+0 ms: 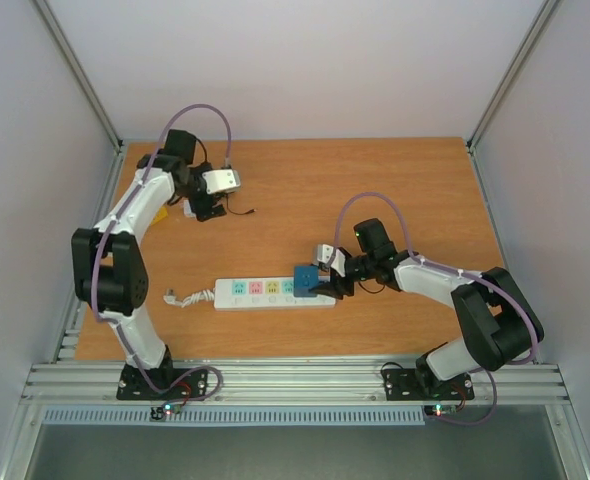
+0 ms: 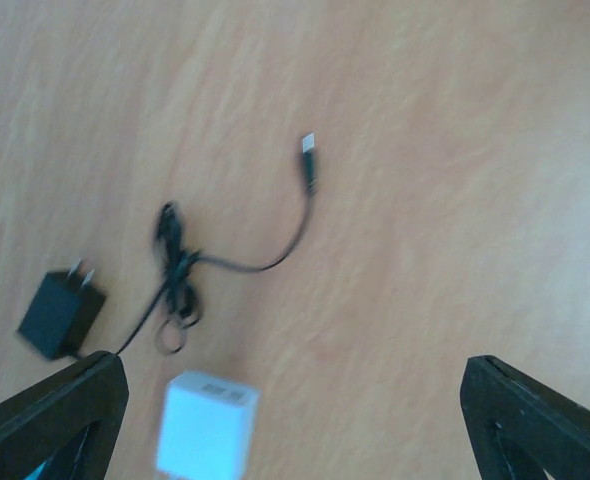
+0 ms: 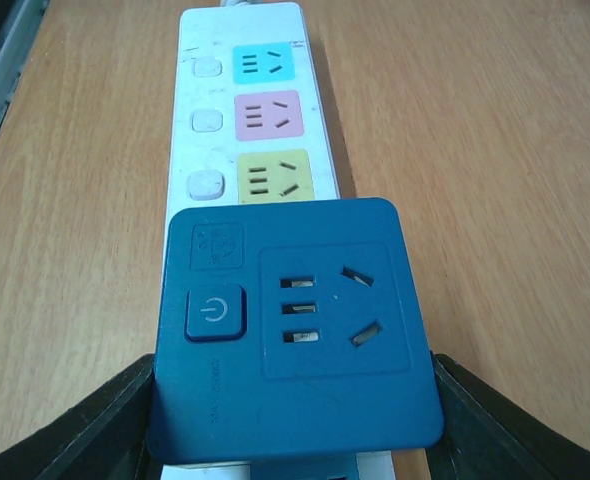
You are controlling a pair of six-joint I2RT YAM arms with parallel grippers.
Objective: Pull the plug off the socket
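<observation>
The socket, a long white power strip (image 1: 255, 292) with pastel outlet faces, lies on the wooden table with its short cord (image 1: 187, 297) at the left end. A dark blue square plug (image 1: 303, 278) with a power button sits over its right part. In the right wrist view the plug (image 3: 295, 330) covers the strip (image 3: 200, 120) just past the yellow outlet. My right gripper (image 1: 320, 285) is shut on the plug, one finger (image 3: 65, 430) against each side. Whether the pins are seated is hidden. My left gripper (image 1: 207, 208) is open and empty at the far left.
Under my left gripper (image 2: 295, 440) lie a black adapter (image 2: 60, 312) with a tangled thin cable (image 2: 180, 275) and a small white cube charger (image 2: 207, 425). Grey walls and metal rails enclose the table (image 1: 395, 180).
</observation>
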